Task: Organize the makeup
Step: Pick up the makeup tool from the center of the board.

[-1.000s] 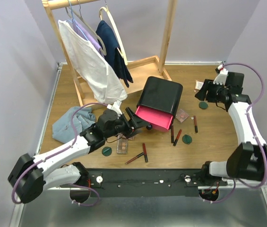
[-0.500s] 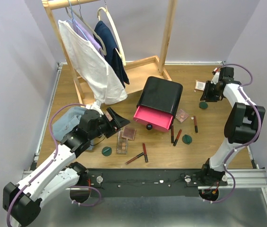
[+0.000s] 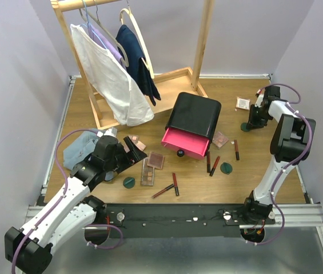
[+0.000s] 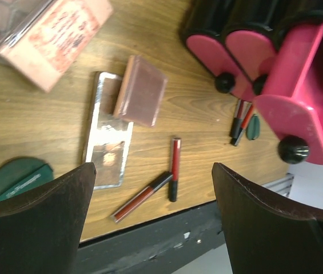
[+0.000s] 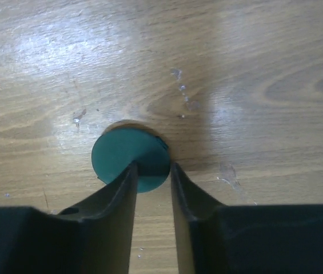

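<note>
Broadly, a brown wood-grain bench (image 3: 195,182) stands between plain lilac walls (image 3: 24,57), with a wooden clothes rack (image 3: 204,40) of hung garments at its far left. A black box (image 3: 195,114) lies mid-bench, one pink drawer (image 3: 187,141) pulled out towards the near edge. A light blue cloth (image 3: 78,149) is bunched at the left edge.

The makeup lies flat and scattered. There are five pinkish cases: a long palette (image 3: 148,172) touching a square palette (image 3: 156,160), a third palette (image 3: 220,139) just right of the drawer, another by the left fingers, and a blush case (image 3: 242,103) towards the far right corner. At least five slim red-black lip tubes (image 3: 175,184) and three round dark green compacts (image 3: 129,182) are spread along the near side and right.

The left fingers (image 4: 152,168) gape wide, holding nothing. The right fingers (image 5: 152,165) stand narrowly apart with their tips at the far-right compact (image 5: 121,154); whether they pinch it I cannot tell.
</note>
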